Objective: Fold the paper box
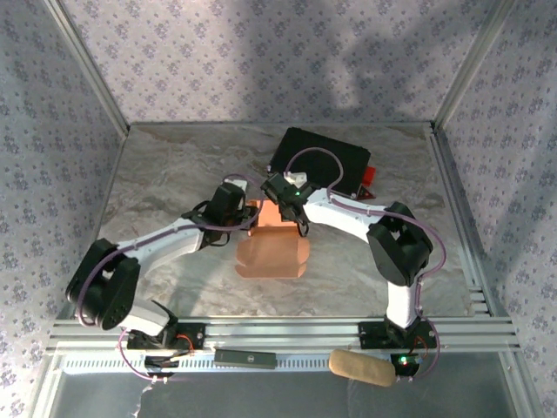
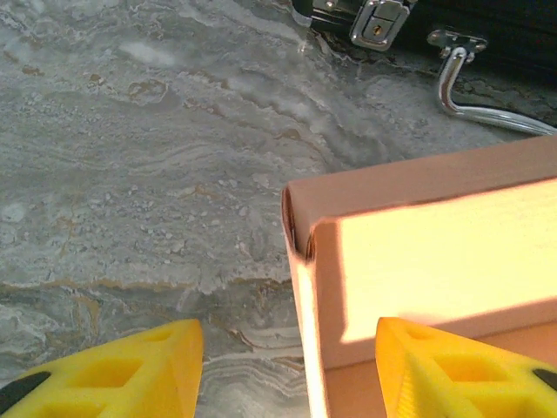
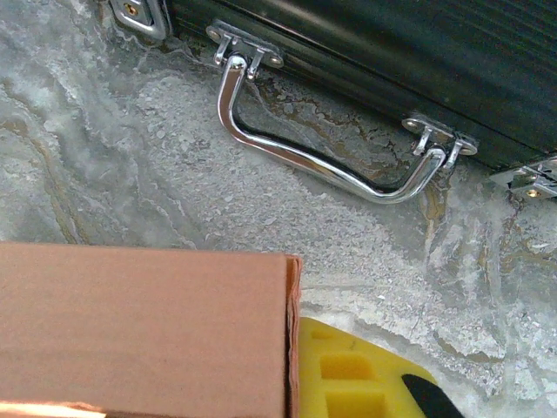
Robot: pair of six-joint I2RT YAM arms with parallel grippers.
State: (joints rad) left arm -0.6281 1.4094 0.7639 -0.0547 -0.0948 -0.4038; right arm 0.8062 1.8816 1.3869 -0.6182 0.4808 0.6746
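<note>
Left wrist view: salmon-orange cardboard paper box (image 2: 418, 261), corner wall between the parted left fingers (image 2: 122, 370), ungripped.
Right fingers (image 3: 383, 383): closed at box's far wall; hold unclear.

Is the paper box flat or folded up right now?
Partly folded. The left wrist view shows the paper box with one wall standing and a corner creased. The top view shows its near part lying flat on the table.

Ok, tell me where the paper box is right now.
In the top view the paper box lies mid-table, its far end between the left claw and the right claw, just on the near side of the black case.
</note>
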